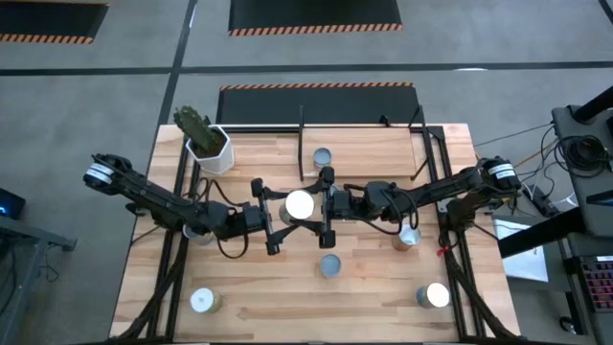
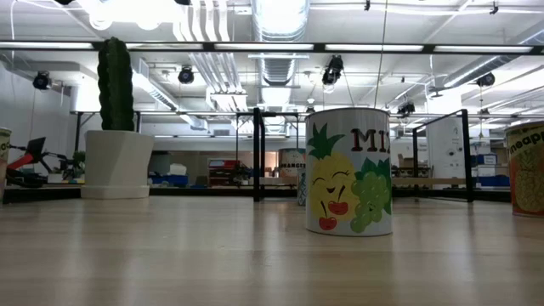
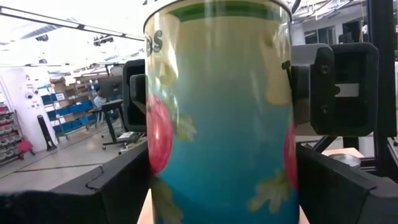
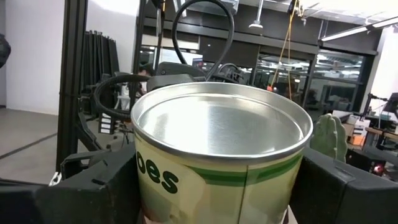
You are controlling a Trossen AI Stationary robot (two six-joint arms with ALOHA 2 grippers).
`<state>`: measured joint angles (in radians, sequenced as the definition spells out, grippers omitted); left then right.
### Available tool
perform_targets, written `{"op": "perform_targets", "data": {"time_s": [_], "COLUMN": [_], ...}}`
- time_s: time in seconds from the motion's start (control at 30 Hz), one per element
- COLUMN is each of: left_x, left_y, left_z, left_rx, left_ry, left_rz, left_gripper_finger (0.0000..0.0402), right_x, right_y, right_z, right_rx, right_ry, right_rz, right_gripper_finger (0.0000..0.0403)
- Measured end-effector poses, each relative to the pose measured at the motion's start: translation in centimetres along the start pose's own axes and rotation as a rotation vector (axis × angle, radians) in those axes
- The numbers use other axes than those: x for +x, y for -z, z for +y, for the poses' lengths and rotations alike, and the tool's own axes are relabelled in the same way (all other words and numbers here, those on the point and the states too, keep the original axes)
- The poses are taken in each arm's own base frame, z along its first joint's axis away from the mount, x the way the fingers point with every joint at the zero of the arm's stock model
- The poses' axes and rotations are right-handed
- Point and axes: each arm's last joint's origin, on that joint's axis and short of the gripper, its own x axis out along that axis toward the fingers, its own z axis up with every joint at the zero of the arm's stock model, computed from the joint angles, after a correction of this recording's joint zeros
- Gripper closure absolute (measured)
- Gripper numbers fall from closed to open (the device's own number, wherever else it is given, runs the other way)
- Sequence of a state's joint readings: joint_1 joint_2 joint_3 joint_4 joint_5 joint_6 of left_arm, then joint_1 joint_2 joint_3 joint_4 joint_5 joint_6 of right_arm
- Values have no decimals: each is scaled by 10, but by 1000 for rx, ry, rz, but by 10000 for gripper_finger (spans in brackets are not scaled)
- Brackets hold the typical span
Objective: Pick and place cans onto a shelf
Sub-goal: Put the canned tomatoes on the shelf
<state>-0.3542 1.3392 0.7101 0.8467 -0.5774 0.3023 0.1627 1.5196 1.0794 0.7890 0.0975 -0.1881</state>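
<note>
- Left gripper (image 1: 276,222) and right gripper (image 1: 326,205) both clamp one can (image 1: 300,204) mid-table: smooth cylinder, shiny round metal lid, glossy fruit label
- Wood-plank table (image 1: 268,297)

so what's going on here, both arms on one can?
Yes. The left gripper and right gripper meet mid-table around one can, their fingers on opposite sides of it, which looks like a handover. Other cans stand about the table. One can stands by the shelf posts.
</note>
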Motion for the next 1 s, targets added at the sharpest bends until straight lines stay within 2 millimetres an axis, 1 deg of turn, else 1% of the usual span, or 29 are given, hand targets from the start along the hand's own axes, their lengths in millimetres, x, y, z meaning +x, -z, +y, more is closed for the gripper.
{"op": "perform_targets", "data": {"time_s": [0.2,0.3,0.47,0.53,0.6,0.7,0.83,0.9,1.0], "left_x": [0,0,-1,-2,-4,-8,-14,-17,-20], "left_y": [0,0,-2,-3,-6,-10,-17,-21,-25], "left_z": [0,0,1,2,5,9,14,17,21], "left_rx": [12,28,27,33,38,48,53,47,46], "left_ry": [4,19,18,21,23,28,31,28,28], "left_rz": [-1,-5,-9,0,7,21,30,21,19], "left_gripper_finger": [76,68,28,11,5,12,15,15,15], "right_x": [-1,-1,-2,-4,-8,-17,-36,-48,-67], "right_y": [-3,-1,0,-3,-10,-29,-49,-54,-53], "right_z": [-1,0,0,-1,-3,-7,-16,-24,-37], "right_rx": [-8,-11,-19,-39,-49,-61,-86,-101,-114], "right_ry": [0,-2,-6,-8,-9,-9,-5,21,84], "right_rz": [-1,9,32,54,77,77,149,207,274], "right_gripper_finger": [109,109,109,109,109,109,109,109,108]}}
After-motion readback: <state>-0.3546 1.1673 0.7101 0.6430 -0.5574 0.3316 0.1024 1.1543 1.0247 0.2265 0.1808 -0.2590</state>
